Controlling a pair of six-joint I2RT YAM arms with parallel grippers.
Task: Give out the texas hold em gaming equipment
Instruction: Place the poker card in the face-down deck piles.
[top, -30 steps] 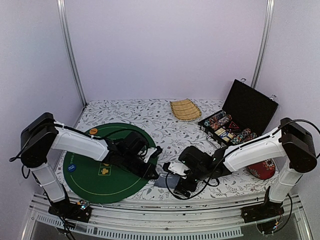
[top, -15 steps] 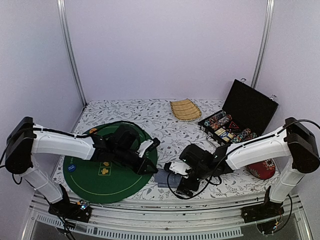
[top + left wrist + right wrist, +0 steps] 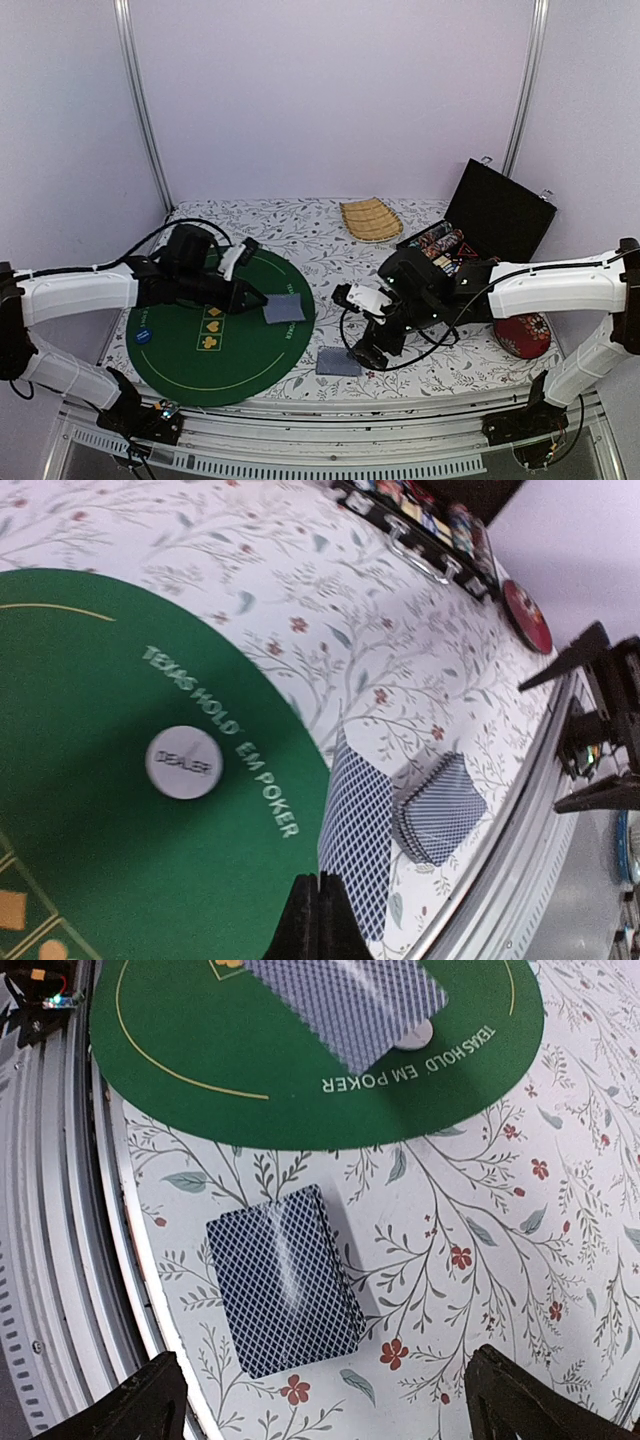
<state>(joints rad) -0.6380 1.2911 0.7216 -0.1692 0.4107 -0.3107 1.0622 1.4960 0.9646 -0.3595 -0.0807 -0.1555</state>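
green felt forms the round poker mat on the floral-print table cloth, and the left arm reaches over it from the left, sharply bent at the raised elbow. the left gripper is pinched tight on a single grey-blue lattice-backed playing card, which sticks out past the fingertips by the mat's right rim – it is held clear of the felt. a white round dealer button lies on the mat close by, partly hidden by the card in the right wrist view. the right arm reaches in from the right, elbow raised and wrist tipped down; the right gripper hangs with its black fingers spread wide over the squared deck of matching cards, which lies on the cloth just off the mat. a small blue round token sits at the mat's left side. behind the right arm an open black case holds rows of striped poker chips – a ribbed tan woven tray lies further back, and a round red patterned cushion lies under the right forearm.
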